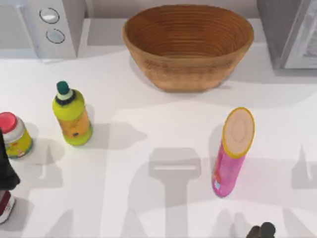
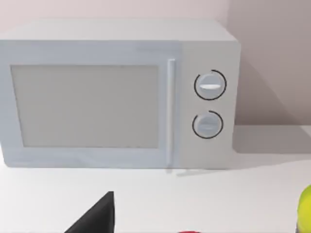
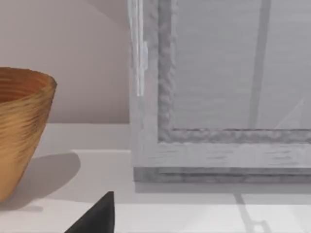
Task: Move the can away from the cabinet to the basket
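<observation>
The can [image 1: 6, 207] is right of centre in the top view, a tall pink tube with a yellow rim. It sits low on the tabletop [image 1: 148, 124], on the same side as the cabinet [image 1: 292, 34] at the far right corner. I cannot tell whether the left gripper [image 2: 97, 217] is open or closed. Its wrist view shows just a dark wedge of it, facing the white microwave [image 2: 121, 97] at the far left corner. At the left edge stands a red-lidded yellow jar [image 1: 14, 135], and farther in a green-capped yellow bottle [image 1: 73, 116], both upright and apart from each other. The basket [image 1: 188, 74] rests at the far middle of the tabletop, between the microwave and the cabinet, and nothing lies inside it. A red-and-white thing shows at the lower left edge, well apart from the can. The right gripper [image 1: 261, 231] is out of the top view, and its state cannot be read either. As I judge it, the task is at its very start. The can is nowhere near the basket, so the lift, the carry and the release into the basket are all left to do.
</observation>
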`<state>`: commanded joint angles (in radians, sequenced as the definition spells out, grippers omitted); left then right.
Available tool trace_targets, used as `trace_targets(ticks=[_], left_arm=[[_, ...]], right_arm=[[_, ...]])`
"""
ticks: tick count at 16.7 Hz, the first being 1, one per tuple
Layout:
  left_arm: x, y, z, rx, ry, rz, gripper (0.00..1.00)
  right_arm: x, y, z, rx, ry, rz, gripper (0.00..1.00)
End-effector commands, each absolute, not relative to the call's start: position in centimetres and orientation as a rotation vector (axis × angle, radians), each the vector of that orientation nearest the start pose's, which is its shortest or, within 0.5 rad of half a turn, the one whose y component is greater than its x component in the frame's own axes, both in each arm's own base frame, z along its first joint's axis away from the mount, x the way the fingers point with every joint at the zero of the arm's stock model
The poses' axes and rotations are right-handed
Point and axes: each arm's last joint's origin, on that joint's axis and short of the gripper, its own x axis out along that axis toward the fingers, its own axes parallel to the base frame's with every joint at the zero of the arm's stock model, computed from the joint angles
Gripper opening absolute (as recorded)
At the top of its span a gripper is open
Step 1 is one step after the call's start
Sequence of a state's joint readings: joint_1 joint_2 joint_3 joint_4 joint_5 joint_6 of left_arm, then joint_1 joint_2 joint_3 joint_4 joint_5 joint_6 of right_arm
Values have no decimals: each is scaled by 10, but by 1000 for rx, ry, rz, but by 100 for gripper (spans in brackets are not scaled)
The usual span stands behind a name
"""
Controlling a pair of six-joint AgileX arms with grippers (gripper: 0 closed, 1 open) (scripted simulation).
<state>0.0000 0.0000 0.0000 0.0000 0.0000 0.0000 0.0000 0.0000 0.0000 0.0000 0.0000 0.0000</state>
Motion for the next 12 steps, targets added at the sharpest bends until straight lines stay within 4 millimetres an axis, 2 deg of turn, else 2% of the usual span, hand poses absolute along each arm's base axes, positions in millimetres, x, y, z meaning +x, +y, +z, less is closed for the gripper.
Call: trace_targets(ticks=[3,6,9,12], left_arm=[[106,-1,160,0,0,0,100],[106,-1,160,0,0,0,100],[106,-1,160,0,0,0,100],[106,-1,160,0,0,0,100]], right_arm=[[106,-1,163,0,1,1,100],[106,0,186,0,16,6,100],[111,3,234,0,30,6,100],[123,6,300,-1,26,1,100]])
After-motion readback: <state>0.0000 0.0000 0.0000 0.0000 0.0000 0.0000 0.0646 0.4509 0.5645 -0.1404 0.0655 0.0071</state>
